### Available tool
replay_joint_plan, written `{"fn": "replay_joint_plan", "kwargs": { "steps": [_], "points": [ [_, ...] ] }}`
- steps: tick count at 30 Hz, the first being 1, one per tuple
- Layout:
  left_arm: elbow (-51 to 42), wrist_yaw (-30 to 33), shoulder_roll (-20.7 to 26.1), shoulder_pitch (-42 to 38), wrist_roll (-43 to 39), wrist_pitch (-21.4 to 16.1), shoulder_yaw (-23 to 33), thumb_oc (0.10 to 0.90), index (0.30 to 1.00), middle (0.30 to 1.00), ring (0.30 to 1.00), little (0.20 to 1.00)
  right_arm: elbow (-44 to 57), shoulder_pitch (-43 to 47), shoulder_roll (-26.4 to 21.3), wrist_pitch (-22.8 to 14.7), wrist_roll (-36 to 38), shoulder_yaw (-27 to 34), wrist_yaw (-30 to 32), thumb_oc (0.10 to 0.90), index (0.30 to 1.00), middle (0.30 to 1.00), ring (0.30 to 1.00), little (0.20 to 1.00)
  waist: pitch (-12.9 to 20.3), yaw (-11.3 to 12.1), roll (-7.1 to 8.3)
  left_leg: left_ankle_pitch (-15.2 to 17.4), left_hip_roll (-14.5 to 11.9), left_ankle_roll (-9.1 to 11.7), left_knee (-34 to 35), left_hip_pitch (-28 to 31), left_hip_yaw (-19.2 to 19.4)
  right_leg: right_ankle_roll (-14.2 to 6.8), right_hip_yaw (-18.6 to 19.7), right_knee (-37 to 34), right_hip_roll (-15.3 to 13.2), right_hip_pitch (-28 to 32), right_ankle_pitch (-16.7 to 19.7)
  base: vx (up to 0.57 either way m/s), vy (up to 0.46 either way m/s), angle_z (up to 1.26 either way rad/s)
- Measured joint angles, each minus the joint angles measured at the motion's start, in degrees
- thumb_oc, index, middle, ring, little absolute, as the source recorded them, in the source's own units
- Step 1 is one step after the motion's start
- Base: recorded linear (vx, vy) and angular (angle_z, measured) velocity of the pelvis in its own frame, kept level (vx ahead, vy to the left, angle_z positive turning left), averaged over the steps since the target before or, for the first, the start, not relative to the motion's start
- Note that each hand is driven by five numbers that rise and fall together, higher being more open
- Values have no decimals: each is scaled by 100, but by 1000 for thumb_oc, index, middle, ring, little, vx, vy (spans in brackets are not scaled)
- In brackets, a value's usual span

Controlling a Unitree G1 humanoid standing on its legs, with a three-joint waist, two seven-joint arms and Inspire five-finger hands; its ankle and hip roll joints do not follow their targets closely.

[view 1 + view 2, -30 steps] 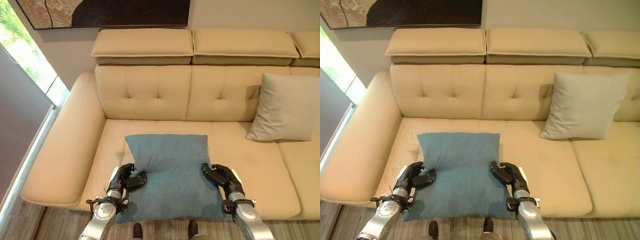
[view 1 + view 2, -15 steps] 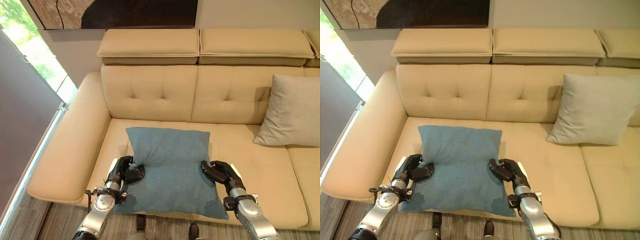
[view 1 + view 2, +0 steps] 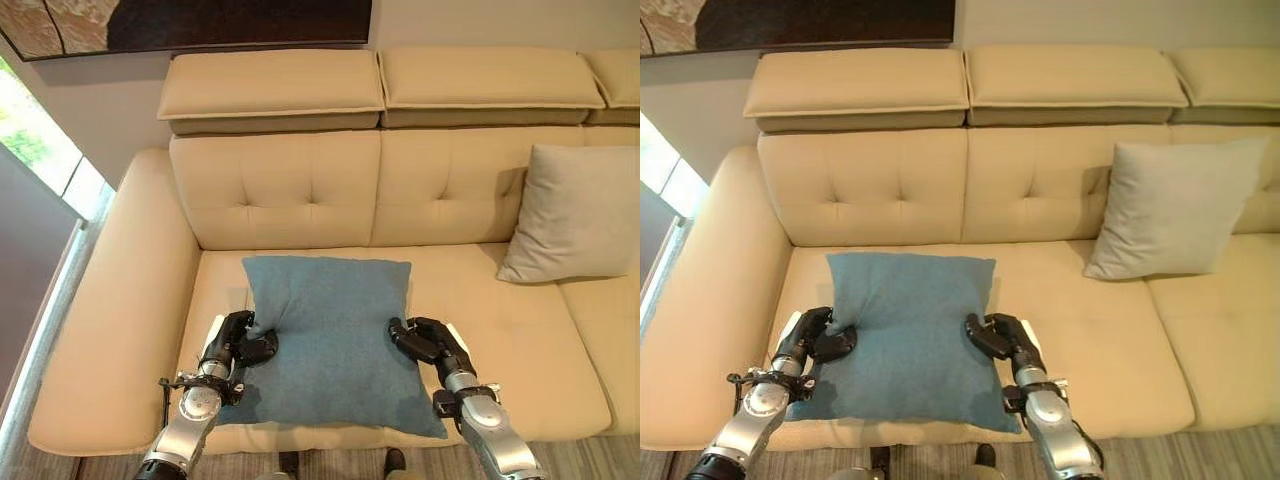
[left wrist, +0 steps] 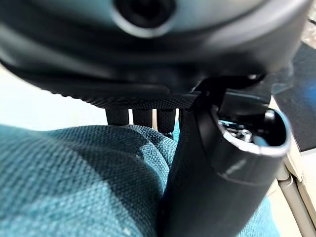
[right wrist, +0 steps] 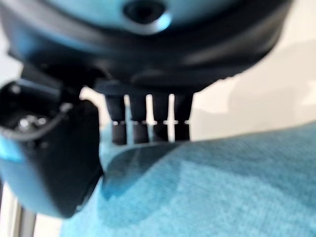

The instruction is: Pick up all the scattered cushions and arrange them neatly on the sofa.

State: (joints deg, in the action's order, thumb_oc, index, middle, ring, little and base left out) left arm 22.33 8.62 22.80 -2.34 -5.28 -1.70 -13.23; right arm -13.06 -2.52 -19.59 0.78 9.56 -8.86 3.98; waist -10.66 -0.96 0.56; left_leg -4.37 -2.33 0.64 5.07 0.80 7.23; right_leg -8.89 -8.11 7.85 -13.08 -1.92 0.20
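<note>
Above the sofa [image 3: 150,290] seat, near its front edge & toward the L armrest end, the blue cushion [image 3: 335,330] is held in the air, its far edge reaching close to the backrest, near edge at the seat's front edge. Both hands grip it, one per side. L hand [image 3: 238,345] is clenched on the cushion's L edge, about midway along; fabric bunches into a pucker where thumb & fingers pinch. L wrist view confirms: thumb [image 4: 197,163] lies on top of the blue weave, fingers [image 4: 143,117] curl past the fold beyond it. R hand [image 3: 425,342] is clamped on the cushion's R edge, roughly level w/ the L hand; R wrist view shows fingers [image 5: 148,121] bent down over the cloth edge, thumb [image 5: 54,158] alongside it.

Grey cushion [image 3: 575,215] stands propped upright against the backrest at the R end of the sofa, leaning slightly, bottom edge on the seat, well apart from the blue one. Sofa is cream, tufted back w/ buttons, three headrest pads along the top. Dark framed picture [image 3: 200,20] hangs on the wall above the backrest. Window [image 3: 35,140] w/ daylight beyond the L armrest. Striped floor [image 3: 560,455] shows in front of the seat's front edge.
</note>
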Motion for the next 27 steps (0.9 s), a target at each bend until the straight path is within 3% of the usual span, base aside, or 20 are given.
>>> {"fn": "replay_joint_plan", "kwargs": {
  "steps": [2,3,4,7,10,15,22,27],
  "points": [
    [13,126,17,-39,150,15,-7,400,300,300,300,300,-28,63,-29,0,-75,-113,40,400,300,300,300,300,8,-1,101,13,69,0,1,-7,-15,21,-162,-190,-57,16,-64,142,-97,-5],
    [109,187,82,-173,224,42,-34,400,300,300,300,300,-114,198,-64,2,-187,-248,62,400,300,300,300,300,10,-8,170,-9,123,28,0,-60,-48,42,-204,-697,-31,176,-18,128,-85,10],
    [263,212,135,-337,295,47,-47,400,300,300,300,300,-239,344,-80,2,-290,-331,73,400,300,300,300,300,2,-16,228,-20,188,42,2,-100,-105,-60,-203,-947,-38,307,113,121,-99,22],
    [391,236,233,-563,322,65,-151,400,300,300,300,300,-513,659,-221,45,-443,-572,149,400,300,300,300,300,-11,-38,113,-98,89,120,3,-191,-157,3,-256,-1132,101,332,250,37,-104,10],
    [416,324,372,-837,327,85,-296,400,300,300,300,300,-592,1028,-469,137,-469,-816,233,400,300,300,300,300,-7,-11,92,-158,12,171,3,-370,-196,65,-280,-1311,209,261,376,-135,-109,6],
    [1016,934,499,-2663,315,85,-725,400,300,300,300,300,-1138,3033,-1129,168,-706,-1355,754,400,300,300,300,300,-93,-16,-18,-525,-184,196,-12,-1505,-373,220,-387,-1310,423,-781,637,-196,-63,10],
    [1476,1721,827,-4653,300,79,-1033,400,300,300,300,300,-1600,5171,-1615,233,-958,-1904,1365,400,300,300,300,300,-650,-8,-224,-607,-205,230,-26,-2041,-370,260,-358,-1308,448,-1325,735,-80,-9,-2],
    [1321,2112,910,-5196,144,-39,-977,400,300,300,300,300,-1521,5784,-1803,234,-1448,-1889,1928,400,300,300,300,300,-914,-15,-223,-614,-192,228,-19,-2233,-387,272,-274,-1296,424,-1519,746,9,2,0]
  ]
}}
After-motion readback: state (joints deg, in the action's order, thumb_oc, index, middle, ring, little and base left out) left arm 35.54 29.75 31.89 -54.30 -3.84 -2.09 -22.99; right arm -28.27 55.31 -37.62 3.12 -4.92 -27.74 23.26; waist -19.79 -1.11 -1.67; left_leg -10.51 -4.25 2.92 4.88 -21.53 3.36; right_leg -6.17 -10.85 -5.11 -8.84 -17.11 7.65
